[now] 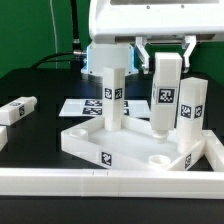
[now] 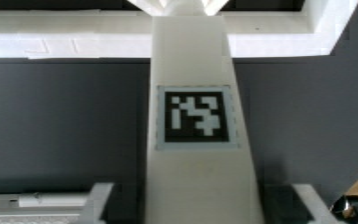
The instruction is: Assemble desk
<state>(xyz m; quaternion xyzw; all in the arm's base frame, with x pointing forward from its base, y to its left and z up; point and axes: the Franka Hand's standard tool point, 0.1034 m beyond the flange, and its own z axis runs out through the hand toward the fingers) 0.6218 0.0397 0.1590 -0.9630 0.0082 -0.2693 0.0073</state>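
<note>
Clamping white square-section plastic leg (image 1: 165, 95), upright, claw (image 1: 165, 58) closed partway on its top. Leg over white rimmed rectangular slab (image 1: 100, 150), at 3 o'clock of second tagged leg (image 1: 112, 90) standing in slab on black bench (image 1: 40, 80).

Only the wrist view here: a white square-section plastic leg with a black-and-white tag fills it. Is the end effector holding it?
Observer: Yes, the end effector clamps that held leg near its top, upright.
Reviewer: Over what?
Observer: Its lower end is above the flat white rimmed plastic slab.
Reviewer: Other legs?
Observer: Two more stand on the slab: a second leg toward the exterior view's left, a third leg toward its right.
</note>
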